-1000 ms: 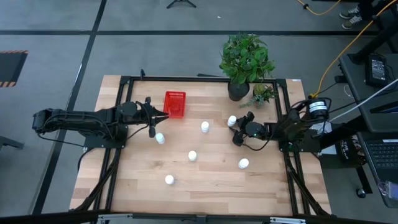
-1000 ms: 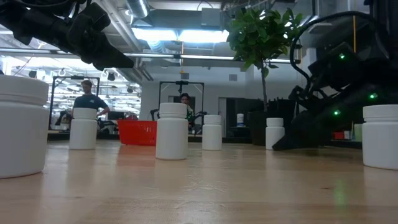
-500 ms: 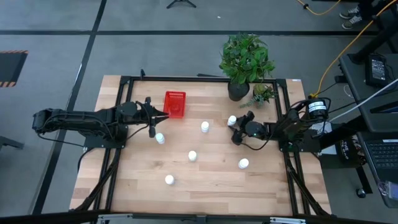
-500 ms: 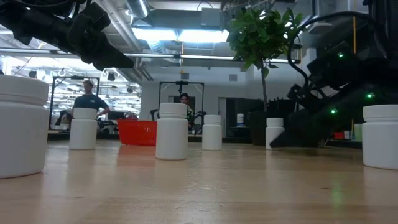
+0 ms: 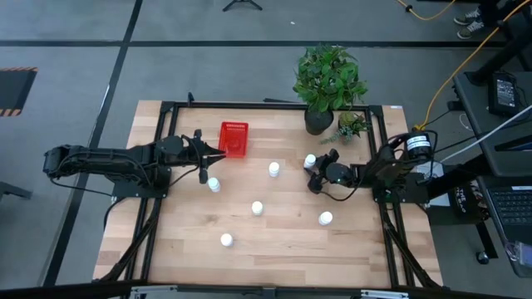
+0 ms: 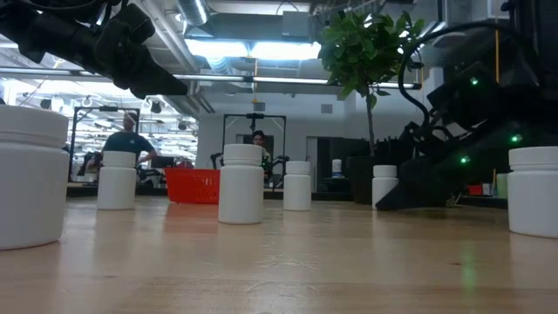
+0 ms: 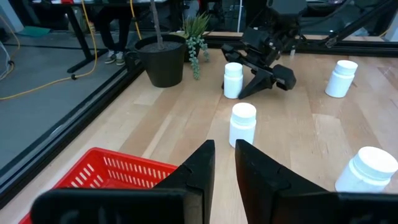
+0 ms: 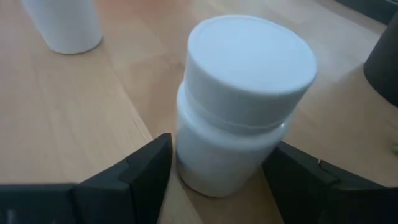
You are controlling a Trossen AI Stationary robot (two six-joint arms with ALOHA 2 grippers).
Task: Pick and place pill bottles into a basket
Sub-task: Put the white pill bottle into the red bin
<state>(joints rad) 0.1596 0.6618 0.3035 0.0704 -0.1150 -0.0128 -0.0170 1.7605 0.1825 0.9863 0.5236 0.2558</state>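
white bottles, red basket

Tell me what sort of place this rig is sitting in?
Probably a robotics lab or open workshop. The wooden table stands on grey floor with a yellow cable trailing across it, and the low view shows exposed ceiling ducts and people at other stations behind.

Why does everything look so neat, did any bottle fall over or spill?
Nothing stands out. All six pill bottles stand upright with caps on, spread over the table, and the red basket sits flat, still without bottles.
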